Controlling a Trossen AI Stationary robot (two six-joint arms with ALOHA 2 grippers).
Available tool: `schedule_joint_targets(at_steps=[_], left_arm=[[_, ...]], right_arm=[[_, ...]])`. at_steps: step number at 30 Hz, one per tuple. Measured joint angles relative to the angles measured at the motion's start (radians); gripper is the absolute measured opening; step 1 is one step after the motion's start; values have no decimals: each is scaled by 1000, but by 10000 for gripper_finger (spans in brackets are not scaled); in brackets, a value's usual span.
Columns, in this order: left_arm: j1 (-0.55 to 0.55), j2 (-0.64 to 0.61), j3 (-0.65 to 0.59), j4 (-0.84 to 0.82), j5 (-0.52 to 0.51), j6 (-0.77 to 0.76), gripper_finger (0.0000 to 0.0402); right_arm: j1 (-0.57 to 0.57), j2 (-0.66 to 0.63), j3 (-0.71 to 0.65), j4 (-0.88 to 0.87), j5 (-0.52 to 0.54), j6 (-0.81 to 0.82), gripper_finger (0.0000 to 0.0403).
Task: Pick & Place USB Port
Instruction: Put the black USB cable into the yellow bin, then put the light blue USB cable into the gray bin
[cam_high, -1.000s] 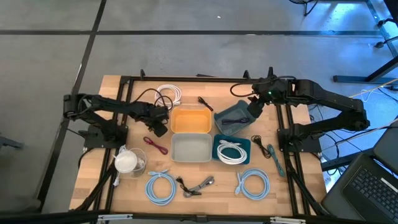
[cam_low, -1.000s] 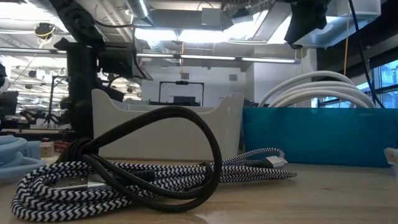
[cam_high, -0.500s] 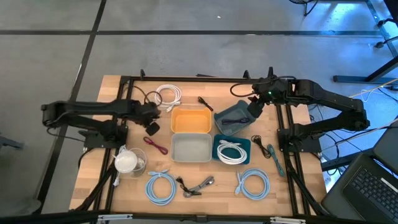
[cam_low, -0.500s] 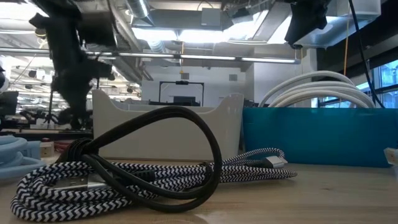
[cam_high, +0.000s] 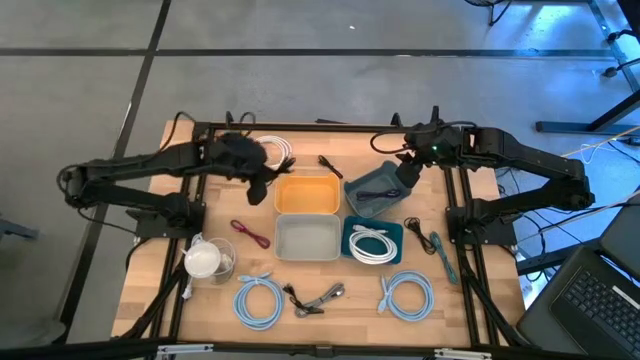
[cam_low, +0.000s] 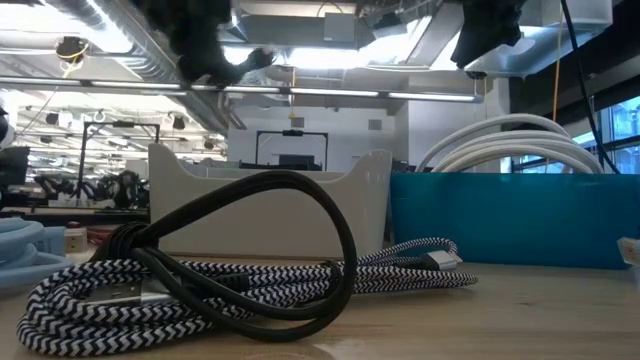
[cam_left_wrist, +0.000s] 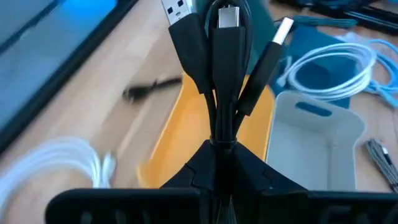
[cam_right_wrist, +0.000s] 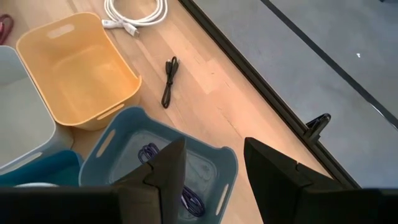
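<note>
My left gripper (cam_left_wrist: 217, 163) is shut on a black USB cable (cam_left_wrist: 225, 74) whose three plug ends fan out past the fingers. In the high view this gripper (cam_high: 258, 188) hangs at the left rim of the yellow bin (cam_high: 306, 194); in the low view it (cam_low: 215, 50) is raised well above the table. My right gripper (cam_right_wrist: 214, 167) is open and touches nothing. It hovers over the slate-blue bin (cam_high: 372, 190), which has a dark cable (cam_right_wrist: 186, 198) lying in its bottom. My left gripper pinches the black USB cable between its two fingers where the branches join (cam_left_wrist: 222, 134). The three plugs (cam_left_wrist: 229, 15) stick out beyond the fingertips. The cable is lifted clear of the table, above the yellow bin's left side.
A grey bin (cam_high: 307, 238) and a teal bin with a white cable (cam_high: 372, 242) sit near the yellow one. On the table lie a white cable (cam_high: 272, 150), a small black cable (cam_high: 328, 164), a maroon cable (cam_high: 250, 233), two light-blue coils (cam_high: 258, 300), a braided cable (cam_low: 230, 285) and a cup (cam_high: 205, 260).
My left gripper has risen from table height left of the yellow bin and moved toward the far edge and slightly right, carrying the black USB cable, which is now lifted clear of the table. The right arm has kept still.
</note>
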Motion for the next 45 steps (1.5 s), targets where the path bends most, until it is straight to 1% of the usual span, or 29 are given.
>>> schedule_joint_targets(at_steps=[4, 8, 13, 23, 27, 31, 33, 37, 41, 45], left_arm=[[0, 154, 161, -95, 11, 125, 18], [0, 324, 260, -189, 10, 200, 18], [0, 492, 278, -194, 60, 243, 18], [9, 741, 278, -161, 51, 270, 18], [14, 805, 278, -121, 51, 287, 18], [14, 849, 279, -122, 44, 287, 23], [14, 859, 280, -123, 47, 280, 42], [13, 859, 280, -124, 46, 279, 98], [13, 826, 289, -168, 46, 278, 147], [13, 763, 314, -210, 45, 276, 180]], right_arm=[[0, 0, 0, 0, 0, 0, 166], [0, 0, 0, -1, 0, 0, 166], [0, 0, 0, -5, 0, 0, 166], [0, 0, 0, -12, 0, -4, 166], [0, 0, 0, -12, 0, -4, 166], [0, 0, 0, -12, 0, -4, 166], [0, 0, 0, -13, 0, -4, 166], [0, 0, 0, -13, 0, -4, 166], [0, 0, 0, -13, 0, -4, 166], [0, 0, 0, -12, 0, -4, 166]])
